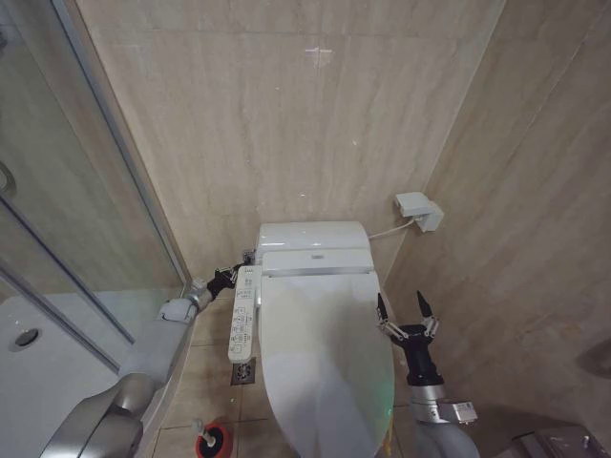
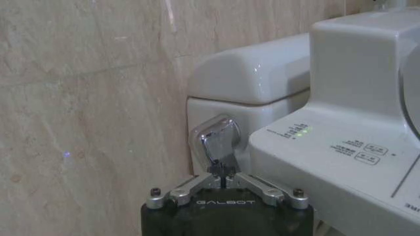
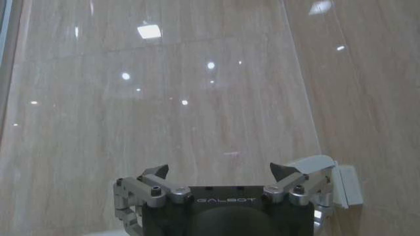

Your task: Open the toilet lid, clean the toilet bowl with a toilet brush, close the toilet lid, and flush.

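The white toilet lid [image 1: 325, 353] lies shut over the toilet bowl, whose inside is hidden. Its long button panel [image 1: 245, 310] runs along the left side. My left gripper [image 1: 243, 262] is at the left side of the tank [image 1: 312, 235]. In the left wrist view it [image 2: 223, 178] is shut, with its tips touching the lower end of the chrome flush lever [image 2: 218, 140]. My right gripper [image 1: 402, 307] hangs open to the right of the lid, holding nothing, and faces the wall [image 3: 220, 172]. The toilet brush's red holder [image 1: 214, 440] stands on the floor at the lower left.
A glass shower screen [image 1: 86, 191] and a white shower tray [image 1: 38, 343] close off the left. Tiled walls meet in the corner behind the toilet. A white wall box [image 1: 420, 210] with a hose sits to the tank's right. A floor drain [image 1: 242, 372] lies beside the bowl.
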